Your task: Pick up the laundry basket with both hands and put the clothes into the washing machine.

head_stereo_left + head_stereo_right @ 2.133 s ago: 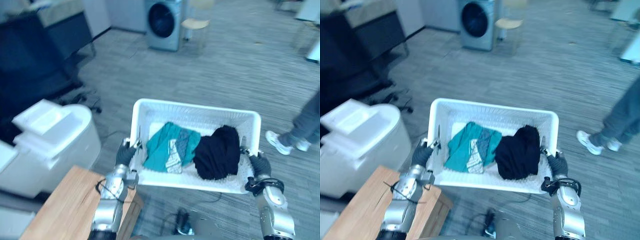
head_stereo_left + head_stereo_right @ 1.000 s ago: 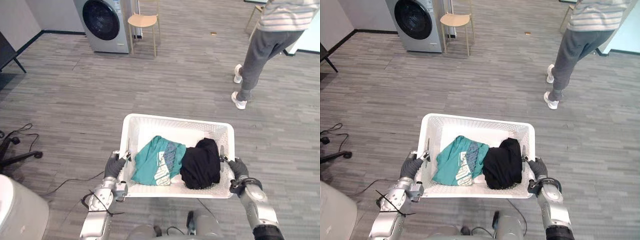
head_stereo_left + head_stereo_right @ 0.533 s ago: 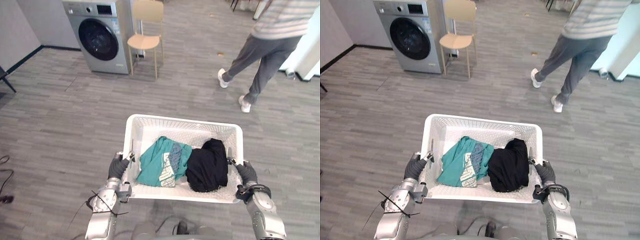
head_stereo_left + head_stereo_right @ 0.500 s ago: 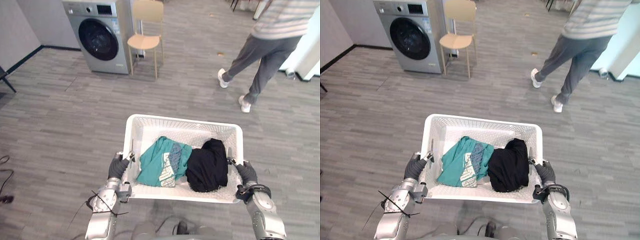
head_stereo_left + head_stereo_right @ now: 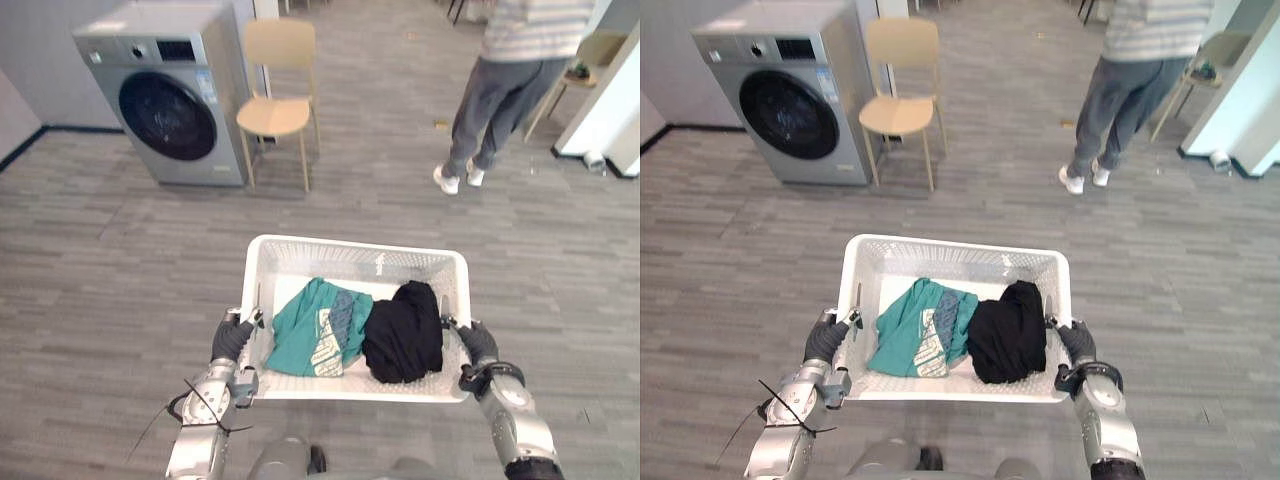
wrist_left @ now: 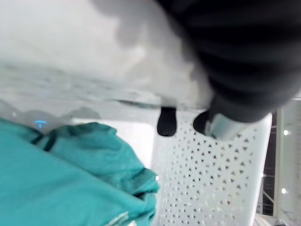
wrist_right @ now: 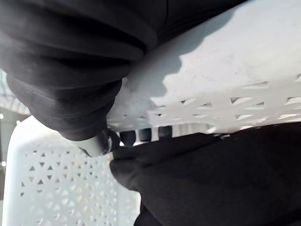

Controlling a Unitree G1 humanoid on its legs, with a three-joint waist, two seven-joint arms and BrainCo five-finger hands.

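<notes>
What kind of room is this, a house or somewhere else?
Probably a big open test room set up for laundry, not a home: a washing machine stands beside a chair on wide grey flooring.

person [image 5: 500,92] cropped at chest, basket [image 5: 340,258] floor part-hidden

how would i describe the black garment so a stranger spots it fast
Start at the white laundry basket low in the head views. Two clothes lie inside. The black garment is the bunched heap toward the robot's right, beside the flatter teal garment.
</notes>
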